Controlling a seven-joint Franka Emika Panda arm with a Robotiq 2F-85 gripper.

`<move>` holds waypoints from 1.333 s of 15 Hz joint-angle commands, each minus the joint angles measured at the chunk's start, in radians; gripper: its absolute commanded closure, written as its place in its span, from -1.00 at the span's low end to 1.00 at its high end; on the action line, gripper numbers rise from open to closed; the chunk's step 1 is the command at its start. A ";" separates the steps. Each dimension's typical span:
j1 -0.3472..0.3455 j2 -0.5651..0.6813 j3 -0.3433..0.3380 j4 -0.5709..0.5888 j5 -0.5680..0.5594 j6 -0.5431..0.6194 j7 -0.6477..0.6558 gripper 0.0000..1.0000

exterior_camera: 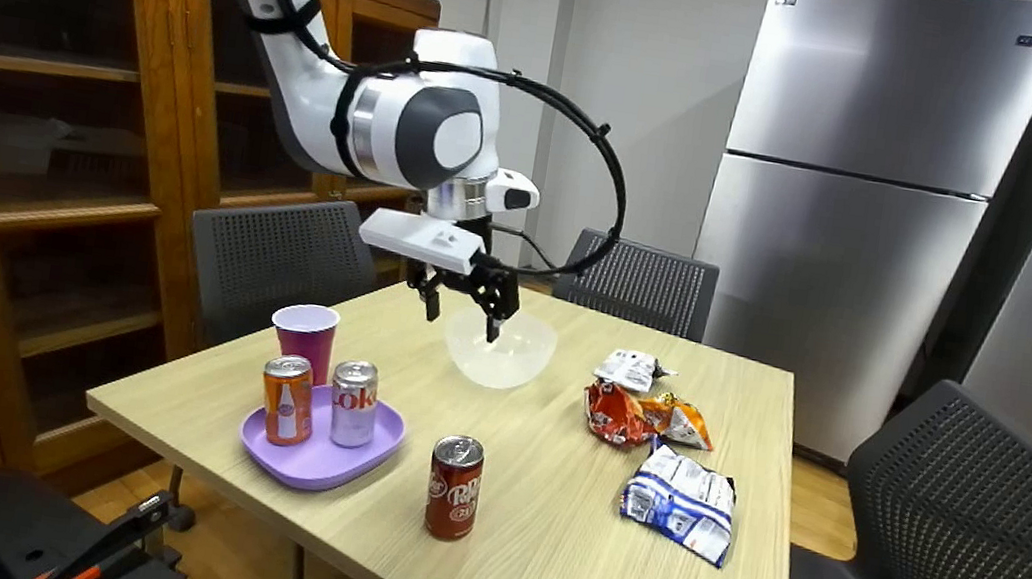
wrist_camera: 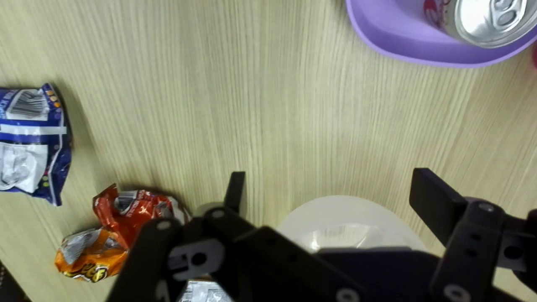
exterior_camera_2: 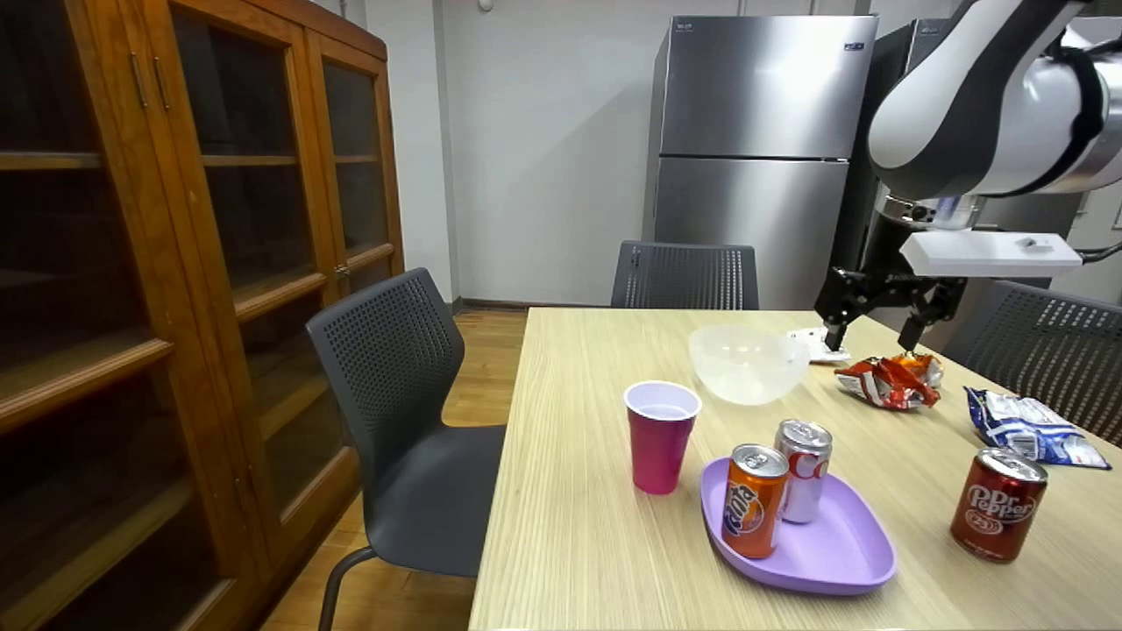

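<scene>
Translucent bowl (exterior_camera_2: 747, 368), magenta cup (exterior_camera_2: 659, 447), tray (exterior_camera_2: 837, 556) holding two cans (exterior_camera_2: 752, 508)

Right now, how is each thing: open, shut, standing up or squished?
Tool, open, holding nothing
Translucent bowl, right way up
Fanta can, upright
Silver Coke can, upright
Purple tray, holding Fanta and Coke
Dr Pepper can, upright
Magenta plastic cup, upright
Red snack bag, crumpled
Orange snack bag, crumpled
Silvery snack bag, crumpled
Blue snack bag, lying down
Steel refrigerator, shut
Wooden cabinet, shut
</scene>
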 commanded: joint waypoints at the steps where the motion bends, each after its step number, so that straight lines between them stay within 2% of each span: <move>1: -0.035 0.010 -0.017 0.043 -0.010 0.001 -0.027 -1.00; 16: -0.089 0.055 -0.080 0.113 -0.005 -0.015 0.001 -1.00; 20: -0.088 0.049 -0.081 0.094 -0.005 -0.004 -0.001 -1.00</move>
